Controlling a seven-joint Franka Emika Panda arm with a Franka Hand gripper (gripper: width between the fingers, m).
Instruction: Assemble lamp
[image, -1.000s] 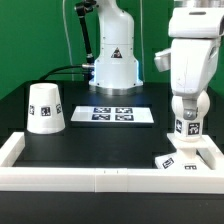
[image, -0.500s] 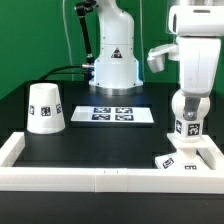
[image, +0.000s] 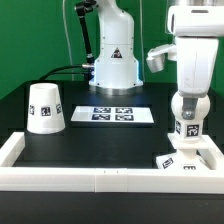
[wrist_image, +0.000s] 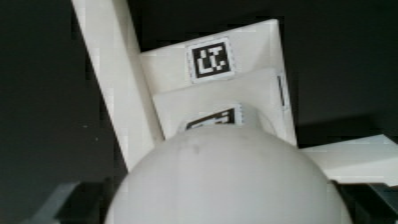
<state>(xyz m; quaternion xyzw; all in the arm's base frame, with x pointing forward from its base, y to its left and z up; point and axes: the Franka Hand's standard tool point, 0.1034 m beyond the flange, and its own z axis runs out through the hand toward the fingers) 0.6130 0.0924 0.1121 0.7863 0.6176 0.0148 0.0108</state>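
The white bulb (image: 186, 126) stands upright, stem down, on the flat square base (image: 176, 161), which lies in the front corner at the exterior view's right. My gripper (image: 187, 106) comes straight down from above and is shut on the bulb's round top. In the wrist view the bulb's dome (wrist_image: 222, 180) fills the foreground, my gripper (wrist_image: 222, 212) closes around it, and the tagged base (wrist_image: 214, 62) shows beyond it. The cup-shaped shade (image: 45, 108) stands rim down, far off at the exterior view's left. I cannot tell how deep the stem sits.
The marker board (image: 112, 114) lies flat in the middle of the black table. A low white wall (image: 90, 178) runs along the front and both sides. The arm's pedestal (image: 113, 62) and cables stand at the back.
The wrist has turned about the vertical axis above the bulb since the earliest frame. The bulb, base and shade stay in place.
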